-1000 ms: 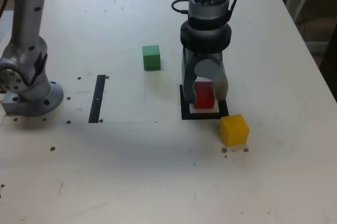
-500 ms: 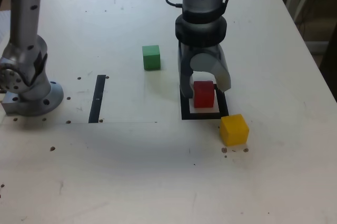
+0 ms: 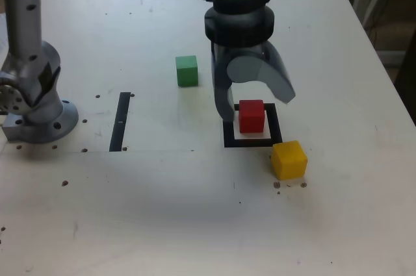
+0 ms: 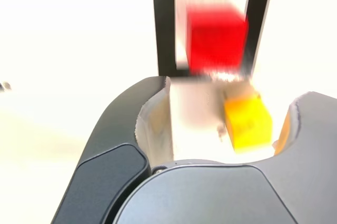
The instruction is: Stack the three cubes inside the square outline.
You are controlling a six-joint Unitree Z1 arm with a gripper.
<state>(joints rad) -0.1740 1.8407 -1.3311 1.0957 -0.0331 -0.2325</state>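
Note:
The red cube (image 3: 251, 115) stands free inside the square outline (image 3: 250, 141), a black tape frame with a white centre. My gripper (image 3: 255, 103) hangs just above and behind it, open, with a finger on either side and nothing between them. The yellow cube (image 3: 288, 159) sits on the table just outside the outline's near right corner in the exterior view. The green cube (image 3: 186, 70) lies apart, toward the exterior view's left. The wrist view is blurred but shows the red cube (image 4: 216, 37) within the outline (image 4: 164, 23), the yellow cube (image 4: 247, 121), and my gripper (image 4: 229, 92) spread wide.
A straight black tape strip (image 3: 120, 120) lies on the white table (image 3: 162, 211) at the exterior view's left. Beside it stands my own grey arm on its round base (image 3: 36, 110). The table's right edge (image 3: 383, 75) is well away from the cubes.
The jaws have opened off the red cube, leaving it in the outline. The gripper has lifted and drawn back a little toward the far side.

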